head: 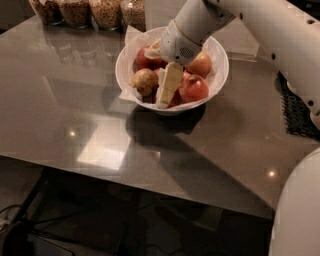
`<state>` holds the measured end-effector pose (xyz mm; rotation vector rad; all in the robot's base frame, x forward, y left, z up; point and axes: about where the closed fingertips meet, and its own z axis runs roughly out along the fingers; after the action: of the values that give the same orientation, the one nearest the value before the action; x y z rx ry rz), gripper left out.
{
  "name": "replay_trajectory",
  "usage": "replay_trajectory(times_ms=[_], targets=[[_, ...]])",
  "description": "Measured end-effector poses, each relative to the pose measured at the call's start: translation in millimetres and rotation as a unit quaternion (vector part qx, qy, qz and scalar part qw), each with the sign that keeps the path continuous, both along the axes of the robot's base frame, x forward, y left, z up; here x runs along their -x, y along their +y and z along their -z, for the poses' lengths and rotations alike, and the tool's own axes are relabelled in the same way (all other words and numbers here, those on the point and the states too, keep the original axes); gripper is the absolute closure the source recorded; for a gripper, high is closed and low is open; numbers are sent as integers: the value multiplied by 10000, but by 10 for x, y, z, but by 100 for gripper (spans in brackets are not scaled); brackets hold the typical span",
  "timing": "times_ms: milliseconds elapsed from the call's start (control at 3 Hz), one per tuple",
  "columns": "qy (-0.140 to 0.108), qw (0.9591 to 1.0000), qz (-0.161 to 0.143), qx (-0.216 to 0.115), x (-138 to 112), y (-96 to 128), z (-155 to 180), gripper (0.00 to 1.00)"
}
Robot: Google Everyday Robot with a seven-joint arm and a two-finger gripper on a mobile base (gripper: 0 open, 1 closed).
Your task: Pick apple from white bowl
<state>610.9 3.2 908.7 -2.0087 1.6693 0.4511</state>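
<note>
The white bowl stands on the grey table, lined with crumpled white paper and holding several apples. A round red apple lies at the front right, another red one sits behind it, and a third is at the back left. A paler tan apple rests at the front left. My gripper reaches down into the middle of the bowl from the upper right, between the tan apple and the front red apple. Its cream tip hangs over a partly hidden red apple at the front rim.
Several jars of grains line the table's back edge at the left. A black mesh mat lies at the right edge. The white arm crosses the upper right. The table's front edge runs along the bottom, with floor and cables below.
</note>
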Motion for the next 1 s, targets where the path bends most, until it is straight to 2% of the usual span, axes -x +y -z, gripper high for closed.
replay_trajectory(times_ms=[333, 667, 1000], targets=[[0, 10000, 0, 0, 0, 0, 0, 0], [0, 10000, 0, 0, 0, 0, 0, 14], [0, 10000, 0, 0, 0, 0, 0, 37]])
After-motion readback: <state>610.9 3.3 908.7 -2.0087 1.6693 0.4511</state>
